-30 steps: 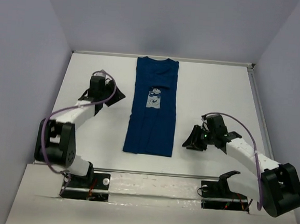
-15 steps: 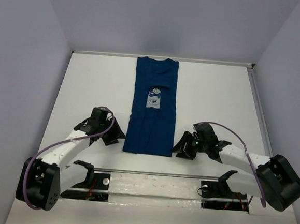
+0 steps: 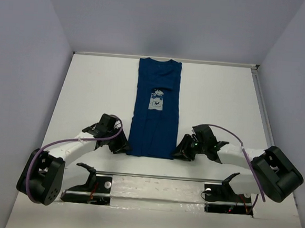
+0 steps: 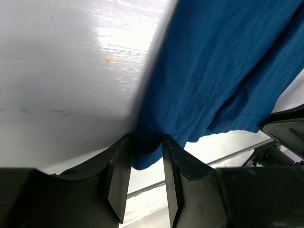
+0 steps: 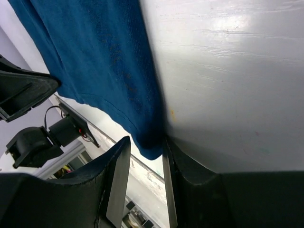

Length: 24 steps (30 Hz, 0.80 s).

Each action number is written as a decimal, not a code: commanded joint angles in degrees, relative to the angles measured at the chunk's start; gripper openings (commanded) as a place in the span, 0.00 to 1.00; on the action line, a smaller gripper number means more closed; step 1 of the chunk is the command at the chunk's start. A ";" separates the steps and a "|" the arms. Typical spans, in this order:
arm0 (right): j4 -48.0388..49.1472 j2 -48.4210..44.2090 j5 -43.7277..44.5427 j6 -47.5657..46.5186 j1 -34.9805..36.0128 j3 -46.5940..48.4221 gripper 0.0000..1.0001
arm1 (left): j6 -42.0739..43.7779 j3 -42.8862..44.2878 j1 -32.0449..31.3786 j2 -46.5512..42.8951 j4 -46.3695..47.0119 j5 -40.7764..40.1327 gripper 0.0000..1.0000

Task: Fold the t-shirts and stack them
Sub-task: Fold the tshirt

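A dark navy t-shirt lies flat on the white table, folded into a long narrow strip with its pale print facing up and its collar at the far end. My left gripper sits at the near left hem corner. In the left wrist view the cloth fills the gap of that gripper, not yet pinched between both fingers. My right gripper is at the near right hem corner. There the cloth hangs inside that gripper against one finger, with a gap to the other.
Both arms lie low along the near part of the white table. The front rail with the arm bases runs just in front of the hem. Pale walls close the table on the left, right and far sides.
The left arm came nearer along the t-shirt's left side, and the right arm moved only a short way, to the near hem corners. Both grippers opened wider on the way, then narrowed around the cloth. The t-shirt has not moved.
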 commanded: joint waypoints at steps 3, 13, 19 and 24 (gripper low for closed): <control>-4.29 0.82 1.84 -0.55 0.59 1.68 0.37 | 0.59 -0.59 -0.28 0.09 -0.90 1.48 0.29; -10.14 -1.98 2.89 -1.43 2.79 2.56 0.00 | 2.08 0.20 -0.28 -2.98 -5.02 5.26 0.00; -23.58 -12.33 3.24 -1.61 6.92 2.21 0.00 | 0.60 1.51 -4.41 -8.41 -12.57 4.65 0.00; -36.08 -21.13 7.09 -2.48 6.92 6.41 0.00 | -3.45 5.29 -5.20 -16.78 -18.38 3.51 0.00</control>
